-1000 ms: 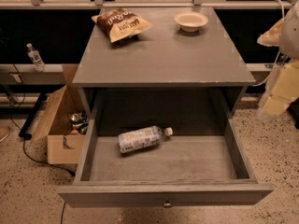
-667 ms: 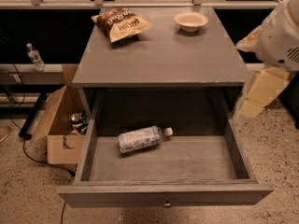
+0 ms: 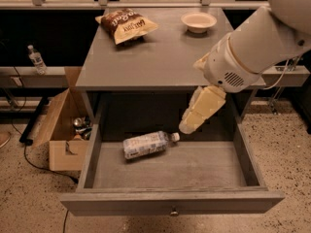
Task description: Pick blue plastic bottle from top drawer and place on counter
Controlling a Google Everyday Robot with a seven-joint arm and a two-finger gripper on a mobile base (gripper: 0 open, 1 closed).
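One bottle [image 3: 146, 144]: laid sideways, well apart from the drawer [image 3: 170, 201] walls.
Gripper [image 3: 188, 126]: held just beside the cap [image 3: 175, 137], below the counter [image 3: 160, 62] front edge; it is fully open.
Counter: bag [image 3: 127, 24] and bowl [image 3: 198, 21] are set near the back edge.

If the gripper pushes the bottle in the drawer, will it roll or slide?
The bottle lies on its side on the flat drawer floor, so a nudge would probably roll it. Thin clear plastic: likely light, may dent. The gripper hangs near its cap.
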